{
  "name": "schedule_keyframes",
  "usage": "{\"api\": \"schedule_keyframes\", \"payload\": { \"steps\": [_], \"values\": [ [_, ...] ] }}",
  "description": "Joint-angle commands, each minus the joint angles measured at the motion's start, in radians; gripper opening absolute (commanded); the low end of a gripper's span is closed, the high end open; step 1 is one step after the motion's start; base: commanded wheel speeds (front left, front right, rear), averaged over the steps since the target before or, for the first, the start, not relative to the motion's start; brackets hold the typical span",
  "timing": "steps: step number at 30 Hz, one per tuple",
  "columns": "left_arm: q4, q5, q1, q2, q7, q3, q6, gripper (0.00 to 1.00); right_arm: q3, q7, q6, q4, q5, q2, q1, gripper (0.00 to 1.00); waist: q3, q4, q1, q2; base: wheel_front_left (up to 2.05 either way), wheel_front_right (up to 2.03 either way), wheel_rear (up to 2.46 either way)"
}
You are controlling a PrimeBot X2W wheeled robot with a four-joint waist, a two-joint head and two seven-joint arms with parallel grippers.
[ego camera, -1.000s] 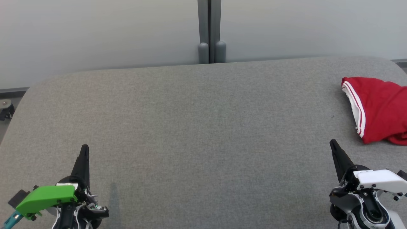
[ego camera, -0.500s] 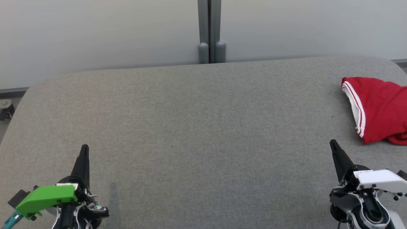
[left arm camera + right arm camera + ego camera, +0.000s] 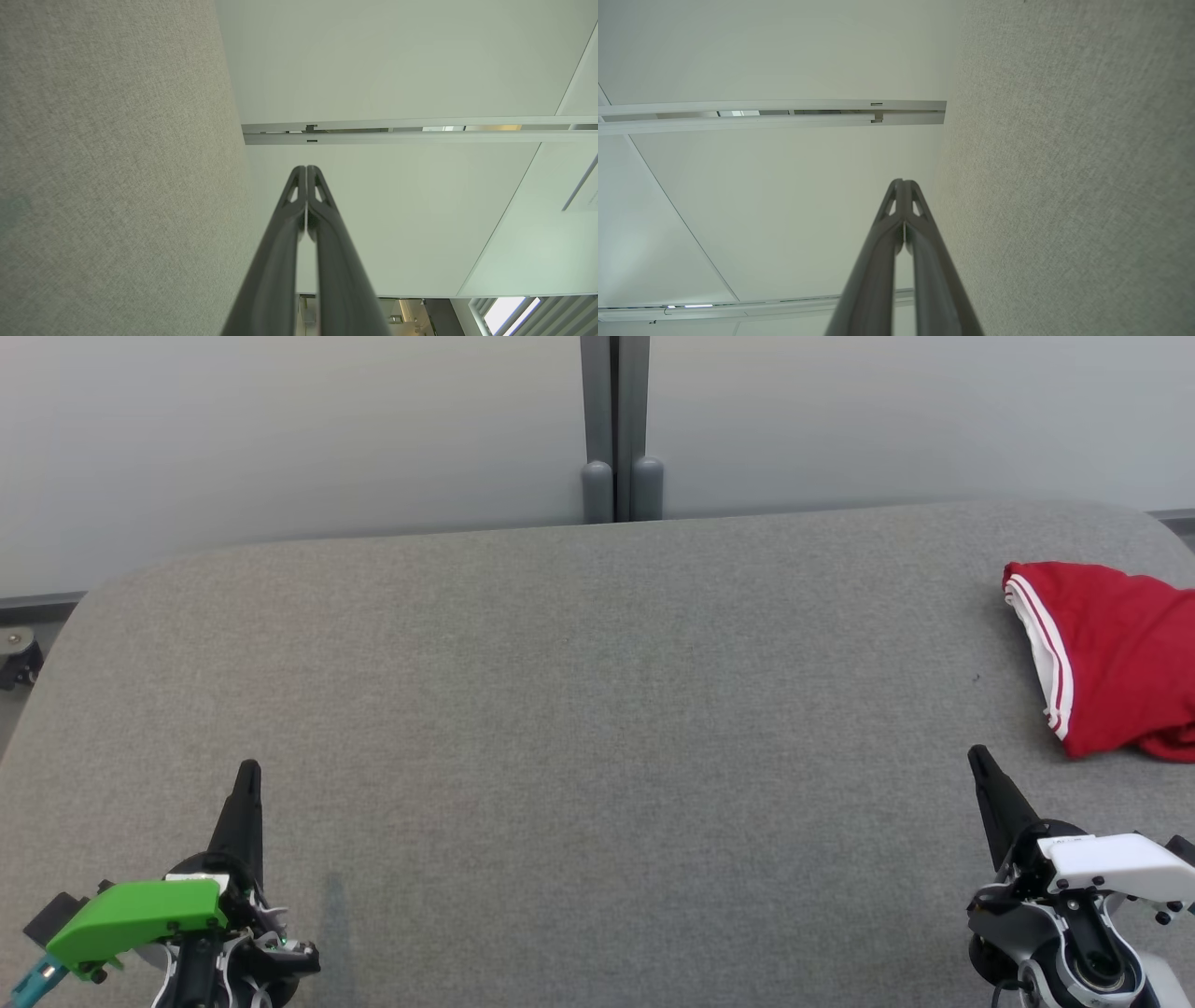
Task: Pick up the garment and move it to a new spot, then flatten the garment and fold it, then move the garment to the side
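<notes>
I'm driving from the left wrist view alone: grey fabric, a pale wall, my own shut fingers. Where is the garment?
Observer: The garment, red with white stripes, lies at the far right of the table in the head view.
Operator: Which gripper is nearer to it?
Observer: The right gripper; bare table shows between its tip and the cloth.
Operator: Is that one open?
Observer: No. The right wrist view shows its fingers pressed together, holding nothing.
</notes>
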Motion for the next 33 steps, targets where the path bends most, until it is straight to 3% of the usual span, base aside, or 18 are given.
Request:
{"api": "schedule_keyframes", "payload": {
  "steps": [1, 33],
  "values": [
    [-0.003, -0.003, -0.012, 0.007, 0.004, 0.002, 0.003, 0.0, -0.002, 0.004, 0.0, -0.004, 0.002, -0.005, 0.013, 0.0, 0.0, 0.0, 0.0, 0.0, 0.0, 0.0, 0.0],
    [-0.003, -0.003, -0.012, 0.007, 0.004, 0.002, 0.003, 0.0, -0.002, 0.004, 0.0, -0.004, 0.002, -0.005, 0.013, 0.0, 0.0, 0.0, 0.0, 0.0, 0.0, 0.0, 0.0]
  ]
}}
